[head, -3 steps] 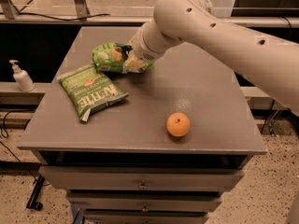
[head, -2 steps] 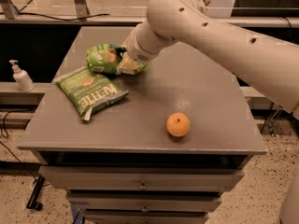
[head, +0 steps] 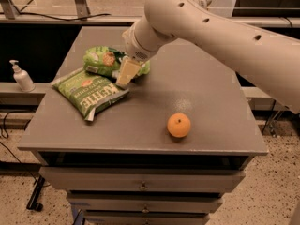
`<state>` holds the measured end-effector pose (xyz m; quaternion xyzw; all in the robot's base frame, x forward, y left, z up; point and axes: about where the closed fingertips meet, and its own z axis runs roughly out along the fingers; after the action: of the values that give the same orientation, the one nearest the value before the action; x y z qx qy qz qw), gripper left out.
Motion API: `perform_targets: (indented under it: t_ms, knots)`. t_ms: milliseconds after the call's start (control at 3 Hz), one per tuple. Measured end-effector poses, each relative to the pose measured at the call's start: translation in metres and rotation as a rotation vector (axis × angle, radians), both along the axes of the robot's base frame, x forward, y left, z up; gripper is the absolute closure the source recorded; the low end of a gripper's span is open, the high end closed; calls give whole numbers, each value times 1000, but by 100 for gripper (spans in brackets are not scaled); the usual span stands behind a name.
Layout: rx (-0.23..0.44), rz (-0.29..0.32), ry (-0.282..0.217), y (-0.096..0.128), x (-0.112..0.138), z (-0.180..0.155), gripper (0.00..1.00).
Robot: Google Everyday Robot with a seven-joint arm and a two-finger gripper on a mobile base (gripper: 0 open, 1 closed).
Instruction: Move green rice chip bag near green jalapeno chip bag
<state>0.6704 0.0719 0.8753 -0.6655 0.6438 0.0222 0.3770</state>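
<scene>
The green rice chip bag (head: 104,60), glossy bright green with round chip pictures, lies at the back left of the table. Its lower edge touches the top of the green jalapeno chip bag (head: 90,92), a flat darker green bag with white KETTLE lettering. My gripper (head: 126,74) reaches down from the big beige arm (head: 211,27) and is open at the right end of the rice chip bag. One beige finger (head: 127,71) shows in front of the bag and the other is hidden behind it.
An orange (head: 179,124) sits near the front of the grey table (head: 197,93). A white pump bottle (head: 20,77) stands on a ledge off the table's left side. Drawers are below the tabletop.
My gripper and the rice chip bag have moved left and toward the front, up against the jalapeno chip bag. The orange has not moved.
</scene>
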Motion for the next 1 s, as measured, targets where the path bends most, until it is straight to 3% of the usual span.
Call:
perform_targets:
  t_ms: [333,667,1000]
  knots:
    - [24,-28,-13,-15,-6,29,0]
    - [76,-66,-47,-47,-21,77,0]
    - [132,-141,-128,-105,-35,126,0]
